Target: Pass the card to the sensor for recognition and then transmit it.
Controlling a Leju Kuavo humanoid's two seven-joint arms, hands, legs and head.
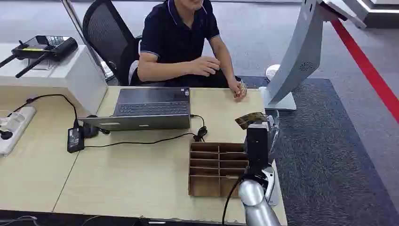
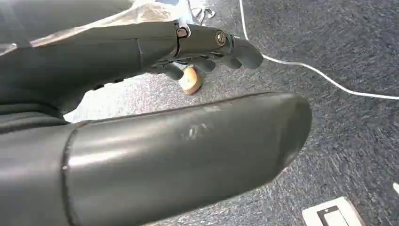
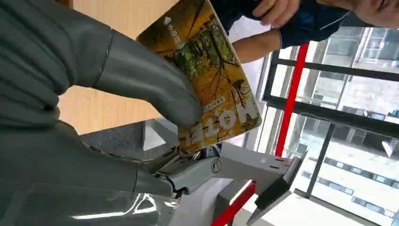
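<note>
A card (image 1: 249, 119) printed with a yellow autumn picture sticks up above my right hand (image 1: 258, 141) at the desk's right edge. In the right wrist view the thumb (image 3: 150, 87) presses the card (image 3: 216, 80) against the fingers (image 3: 193, 170) under it. The sensor, a grey slanted kiosk (image 1: 301, 52) on a white base, stands on the carpet just beyond and right of the card, not touching it. It also appears behind the card as the kiosk (image 3: 268, 172) in the right wrist view. My left hand (image 2: 117, 56) hangs over the carpet holding nothing, thumb apart from the fingers.
A person sits behind the desk, one hand (image 1: 240, 89) resting near its far right corner. A cardboard divider box (image 1: 214, 167) lies left of my right arm. A laptop (image 1: 150, 108) with cables and a charger takes the desk's middle. A power strip (image 1: 11, 127) lies at the left.
</note>
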